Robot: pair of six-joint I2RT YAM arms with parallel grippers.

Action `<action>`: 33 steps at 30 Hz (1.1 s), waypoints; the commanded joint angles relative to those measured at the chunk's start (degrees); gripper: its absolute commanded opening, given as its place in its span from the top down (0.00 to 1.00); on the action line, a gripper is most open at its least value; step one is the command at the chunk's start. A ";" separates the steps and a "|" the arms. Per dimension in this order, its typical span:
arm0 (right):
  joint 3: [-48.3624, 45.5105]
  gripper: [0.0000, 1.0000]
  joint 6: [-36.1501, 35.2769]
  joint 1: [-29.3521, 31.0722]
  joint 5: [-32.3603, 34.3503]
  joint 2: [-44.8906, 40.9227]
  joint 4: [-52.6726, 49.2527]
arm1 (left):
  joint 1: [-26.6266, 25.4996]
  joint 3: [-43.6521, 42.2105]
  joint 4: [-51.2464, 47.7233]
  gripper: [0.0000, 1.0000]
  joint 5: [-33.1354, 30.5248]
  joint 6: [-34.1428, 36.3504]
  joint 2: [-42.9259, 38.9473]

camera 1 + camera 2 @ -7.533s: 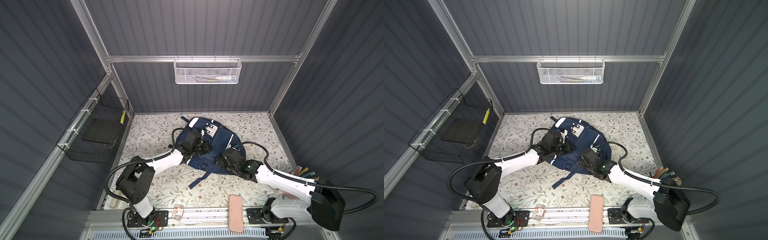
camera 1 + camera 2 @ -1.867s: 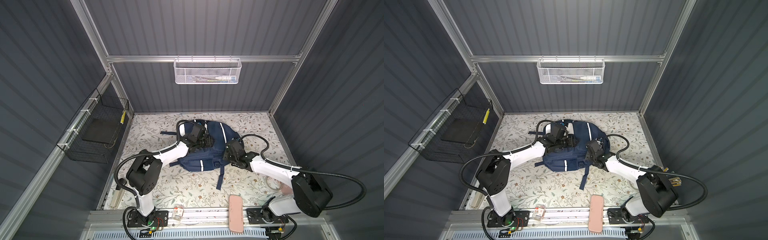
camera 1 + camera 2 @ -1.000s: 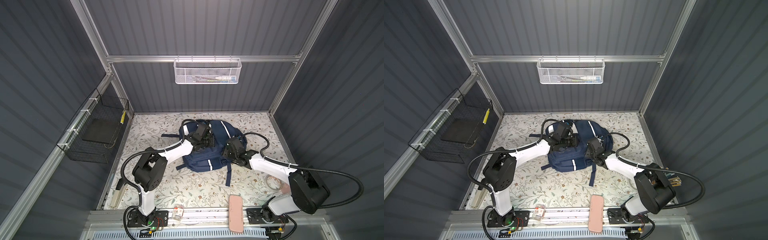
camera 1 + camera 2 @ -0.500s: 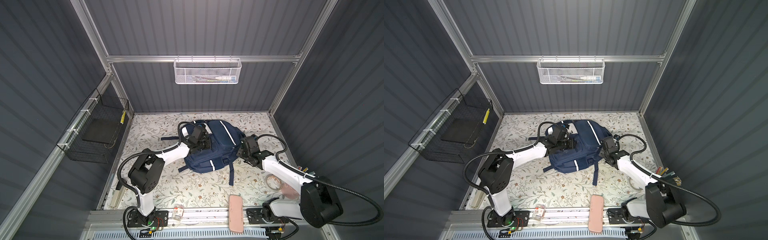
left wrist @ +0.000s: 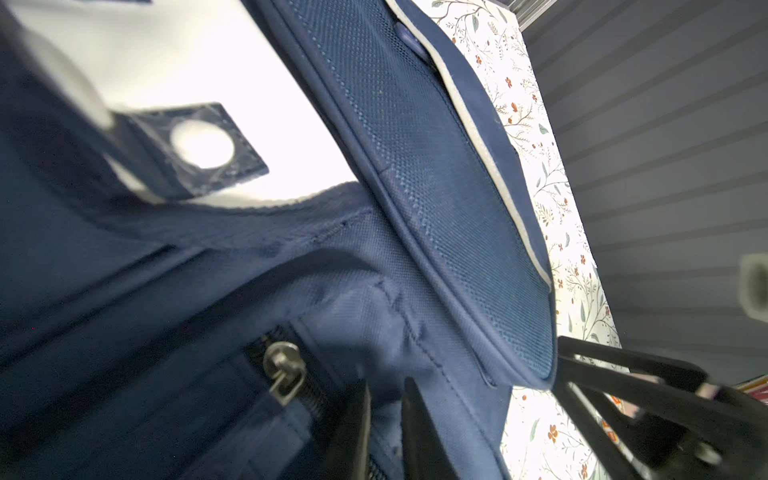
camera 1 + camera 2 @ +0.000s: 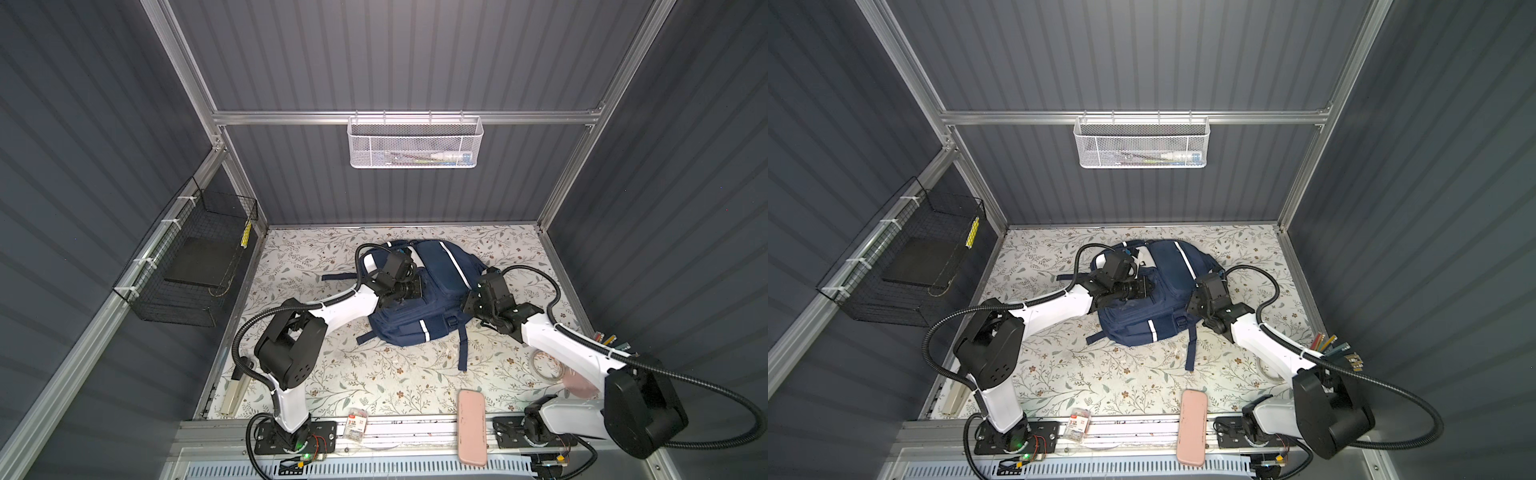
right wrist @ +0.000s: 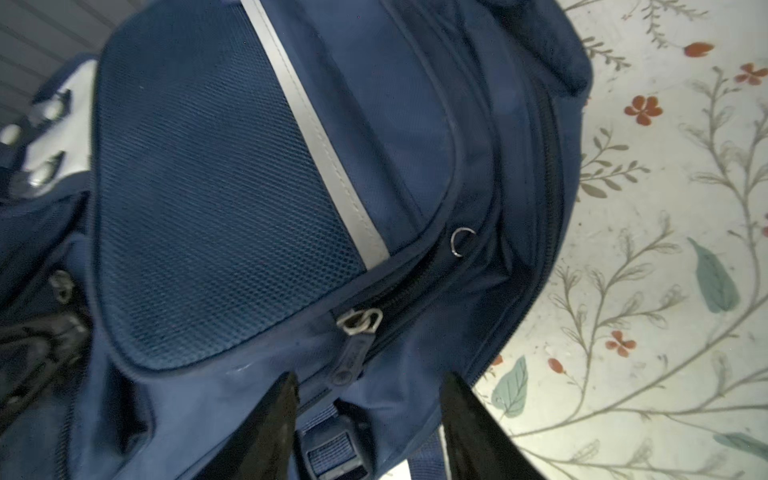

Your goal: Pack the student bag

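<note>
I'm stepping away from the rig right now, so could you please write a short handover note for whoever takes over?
Left gripper: jaws nearly together against the backpack fabric by a zip slider; grip unclear.
Right gripper: open at another zip's pull tab, holding nothing.
The backpack lies on the table; pink case at the front edge, pencils at the right edge.
Done: nothing visibly packed.
To do: open a pocket, load the items, zip up.
</note>
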 commanded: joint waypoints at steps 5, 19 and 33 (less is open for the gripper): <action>1.93 0.50 -2.43 -1.44 -3.09 5.44 7.39 | -0.47 0.27 -2.79 0.82 1.73 -1.00 -0.88; -2.06 0.85 -5.48 -3.15 -6.07 4.59 10.97 | -0.52 -0.84 -2.32 0.82 1.72 -1.29 -1.38; -1.68 0.97 -10.86 -4.14 -8.63 3.75 8.56 | -0.50 -0.14 -2.93 0.82 1.41 -0.91 -2.20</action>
